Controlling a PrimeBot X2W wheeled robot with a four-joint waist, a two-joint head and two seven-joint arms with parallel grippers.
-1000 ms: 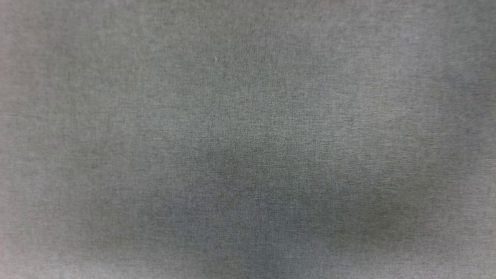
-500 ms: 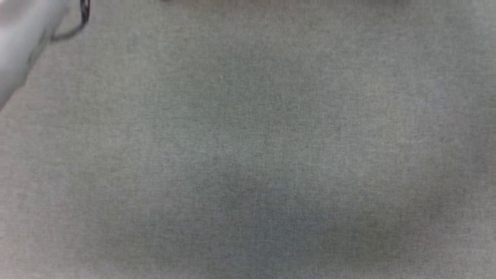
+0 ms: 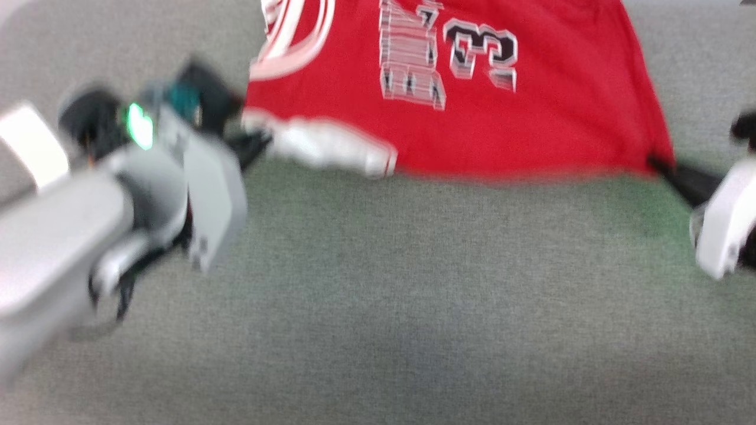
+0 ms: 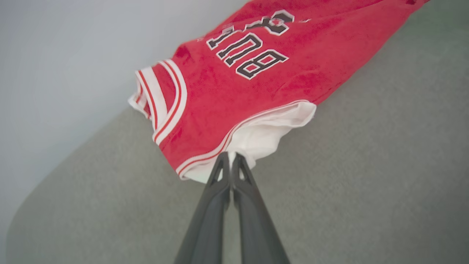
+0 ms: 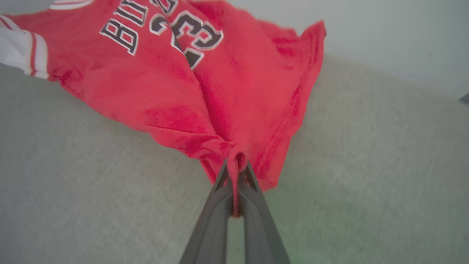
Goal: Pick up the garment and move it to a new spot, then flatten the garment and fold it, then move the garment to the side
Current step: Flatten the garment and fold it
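The left hand (image 4: 230, 158) is clenched on the garment (image 4: 234, 84), its two dark fingers pressed together on the edge of the white sleeve (image 4: 271, 126). Beyond its fingertips the red body spreads away over the grey worktop (image 4: 348, 176). The red-and-white striped neck trim (image 4: 165, 99) lies to the left of the fingers, and the black, white-outlined letters (image 4: 247, 55) lie further out. The right hand (image 5: 236, 167) is clamped on a bunched red hem corner (image 5: 234, 154), with a fold of cloth caught between its fingers. In the blurred head view the garment is drawn out between the two hands, sleeve end at the left hand and hem corner at the right. It cannot be told whether its near edge touches the worktop.
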